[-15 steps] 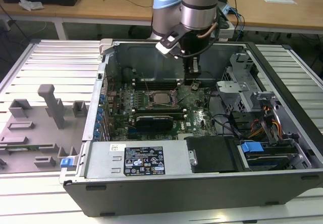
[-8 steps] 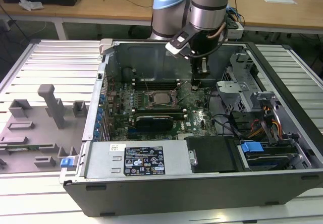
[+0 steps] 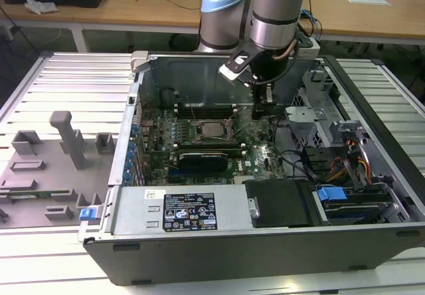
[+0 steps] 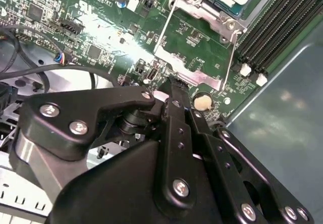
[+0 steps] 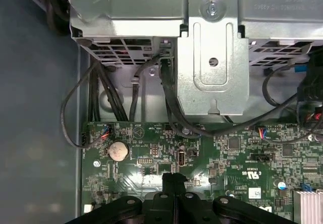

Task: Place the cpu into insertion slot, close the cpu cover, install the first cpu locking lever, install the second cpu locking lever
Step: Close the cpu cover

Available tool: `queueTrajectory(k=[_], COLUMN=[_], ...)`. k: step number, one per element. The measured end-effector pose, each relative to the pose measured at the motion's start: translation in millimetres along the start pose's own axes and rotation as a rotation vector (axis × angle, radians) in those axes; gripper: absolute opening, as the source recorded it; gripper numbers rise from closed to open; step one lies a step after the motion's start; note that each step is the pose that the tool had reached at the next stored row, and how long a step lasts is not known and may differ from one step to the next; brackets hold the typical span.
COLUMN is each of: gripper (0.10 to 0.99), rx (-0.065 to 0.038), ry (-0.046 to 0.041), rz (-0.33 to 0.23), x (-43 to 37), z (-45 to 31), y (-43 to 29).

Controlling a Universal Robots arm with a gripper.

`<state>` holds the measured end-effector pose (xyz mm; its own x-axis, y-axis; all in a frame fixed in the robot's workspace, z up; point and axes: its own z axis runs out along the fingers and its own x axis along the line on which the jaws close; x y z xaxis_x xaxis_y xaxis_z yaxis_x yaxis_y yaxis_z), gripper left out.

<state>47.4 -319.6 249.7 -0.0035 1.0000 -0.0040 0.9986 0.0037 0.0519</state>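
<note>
In the exterior view, grey holding fixtures (image 3: 70,139) stand at the left of the slatted worktop (image 3: 60,76). Beside them, towards the exterior view's right, lies the open computer case (image 3: 232,262). The cpu (image 3: 214,127) sits in the socket in the middle of the green motherboard (image 3: 262,155), its pale silver top facing up. In the second wrist view the cpu cover (image 4: 204,13) seems to lie as a grey metal frame around the chip, though I cannot tell whether it is fully down. A thin wire lever (image 4: 231,57) runs along the socket's edge.

Further to the exterior view's right, the gripper (image 3: 267,112) hangs low over the board, just beside the socket and apart from the chip. In both wrist views its black fingers are pressed together with nothing between them, close to a round coin cell (image 5: 118,151). At the far right a drive bay carries a blue tab (image 3: 330,194).
</note>
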Motion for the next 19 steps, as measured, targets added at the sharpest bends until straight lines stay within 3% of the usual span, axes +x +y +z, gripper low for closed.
queueTrajectory(k=[3,4,5,8,9,13,19], gripper=[0.106,0.106,0.106,0.106,0.106,0.106,0.106], rx=[0.000,0.015,0.038,0.131,0.141,0.142,0.131], ry=[0.0000,0.0008,0.0018,0.0071,0.0075,0.0074,0.0075], rz=[0.000,0.000,0.000,0.000,0.000,0.000,0.000], x=[0.0,0.0,0.0,0.0,0.0,0.0,0.9], z=[0.1,0.3,0.4,1.0,1.0,0.9,0.0], y=[0.0,0.2,0.5,1.8,1.9,1.0,-16.5])
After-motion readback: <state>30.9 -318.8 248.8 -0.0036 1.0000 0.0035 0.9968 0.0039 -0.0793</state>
